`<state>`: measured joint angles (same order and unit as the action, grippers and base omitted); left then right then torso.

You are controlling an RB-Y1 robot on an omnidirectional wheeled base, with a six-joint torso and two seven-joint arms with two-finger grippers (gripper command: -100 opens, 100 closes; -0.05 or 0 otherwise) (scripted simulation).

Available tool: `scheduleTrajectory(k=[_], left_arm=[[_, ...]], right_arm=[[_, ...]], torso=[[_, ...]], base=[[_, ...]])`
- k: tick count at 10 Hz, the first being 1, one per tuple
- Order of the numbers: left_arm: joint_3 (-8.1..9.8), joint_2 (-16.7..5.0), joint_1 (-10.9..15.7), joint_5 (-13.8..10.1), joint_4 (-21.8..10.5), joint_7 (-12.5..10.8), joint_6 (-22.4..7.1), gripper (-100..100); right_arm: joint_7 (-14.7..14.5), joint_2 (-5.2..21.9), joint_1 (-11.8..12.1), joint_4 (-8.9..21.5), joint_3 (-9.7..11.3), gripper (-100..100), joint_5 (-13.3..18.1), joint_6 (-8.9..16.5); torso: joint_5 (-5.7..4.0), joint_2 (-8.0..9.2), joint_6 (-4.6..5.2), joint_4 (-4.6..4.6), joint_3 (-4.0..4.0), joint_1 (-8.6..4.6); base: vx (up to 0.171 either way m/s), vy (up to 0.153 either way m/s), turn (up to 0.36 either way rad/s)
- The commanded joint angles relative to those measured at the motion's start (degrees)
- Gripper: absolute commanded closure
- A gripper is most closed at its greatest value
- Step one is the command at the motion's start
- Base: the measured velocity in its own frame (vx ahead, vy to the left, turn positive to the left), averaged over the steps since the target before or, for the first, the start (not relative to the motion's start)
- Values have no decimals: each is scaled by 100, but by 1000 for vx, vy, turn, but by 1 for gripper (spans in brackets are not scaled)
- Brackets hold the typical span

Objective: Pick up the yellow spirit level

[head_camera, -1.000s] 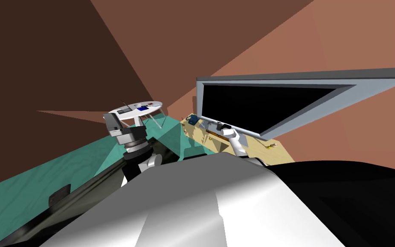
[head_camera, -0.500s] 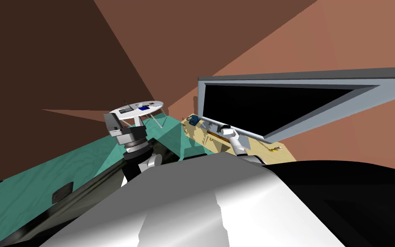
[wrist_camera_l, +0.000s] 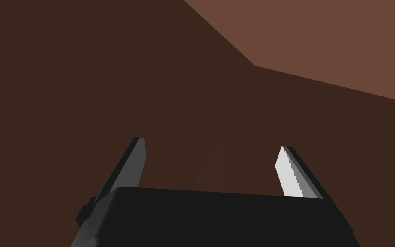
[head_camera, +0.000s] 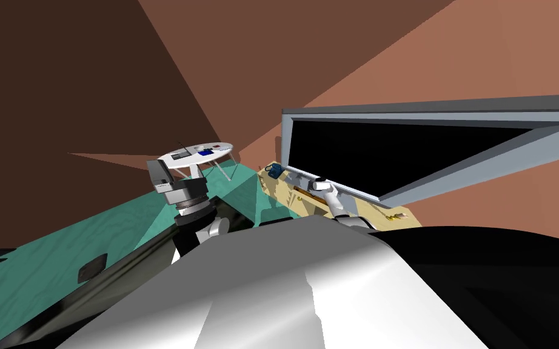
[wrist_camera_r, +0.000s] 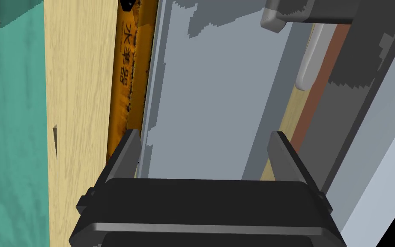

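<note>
Right wrist view: looking down along the right gripper (wrist_camera_r: 205,151) onto a pale wooden top (wrist_camera_r: 79,85). Blades wide apart, clamping nothing. Flat on the wood, the yellow spirit level (wrist_camera_r: 126,73): long and narrow, orange-yellow, with dark printed characters down its face. Running lengthwise away from the gripper, near end tucked just behind one blade, so beside the open gap rather than inside it. Squeezed between a bare strip of wood on one side and the edge of a flat grey panel (wrist_camera_r: 209,98) on the other; touching that edge or merely close, cannot tell. Under the gap between the blades, that same grey panel. Beyond the wood's outer edge, teal floor (wrist_camera_r: 12,128). Past the other blade, a pale rounded bar (wrist_camera_r: 310,64) alongside a reddish strip.

Head view: right arm reaching forward to the wooden top, gripper low over it, close under a big grey frame (head_camera: 393,114) around a black area. Level there as a thin orange sliver along the wood, beside the gripper. Further along the wood, a small blue object (head_camera: 274,170). Off to the left, a round white table (head_camera: 224,147) carrying a few small items, standing by the teal floor. Raised on the left side, in front of that table, the left gripper (head_camera: 160,174); in the left wrist view, blades wide apart and empty.
</note>
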<state>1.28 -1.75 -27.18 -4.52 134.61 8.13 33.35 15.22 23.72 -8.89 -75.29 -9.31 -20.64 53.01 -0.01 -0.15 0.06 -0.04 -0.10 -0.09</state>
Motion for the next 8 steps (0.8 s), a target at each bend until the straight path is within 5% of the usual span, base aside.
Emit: scheduleTrajectory(k=[1, 8], left_arm=[[0, 0, 0, 0, 0, 0, 0, 0], [0, 0, 0, 0, 0, 0, 0, 0]], right_arm=[[110, 35, -106, 278, -34, -100, -123, 286], [381, 105, -332, 982, -109, -100, -415, 1296]], torso=[[0, 0, 0, 0, 0, 0], [-1, 4, 0, 1, 3, -5]], base=[[55, -18, 56], [44, -31, 35]])
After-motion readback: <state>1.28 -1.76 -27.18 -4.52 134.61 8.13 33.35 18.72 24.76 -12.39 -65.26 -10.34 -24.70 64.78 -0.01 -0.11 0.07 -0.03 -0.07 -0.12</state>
